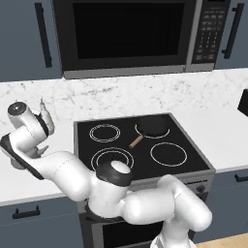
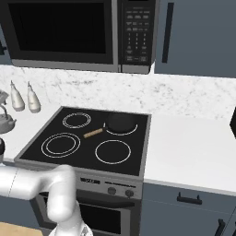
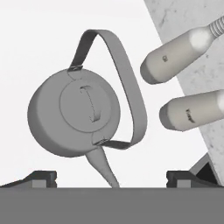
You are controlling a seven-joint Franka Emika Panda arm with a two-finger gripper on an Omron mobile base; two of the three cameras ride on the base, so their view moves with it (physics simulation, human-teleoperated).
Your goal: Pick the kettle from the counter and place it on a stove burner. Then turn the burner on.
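Note:
The grey metal kettle stands upright on the white counter, left of the stove, with its arched handle leaning to one side. My gripper hangs open above it, with the fingertips wide apart on either side of the spout and touching nothing. The kettle also shows at the left edge of the right base view. The stove burner, the largest double ring, is at the front left of the black glass cooktop; it appears again as the burner.
Two white bottles stand close behind the kettle by the marble backsplash. A dark pan with a wooden handle sits on the back right burner. Stove knobs line the front panel. A microwave hangs above.

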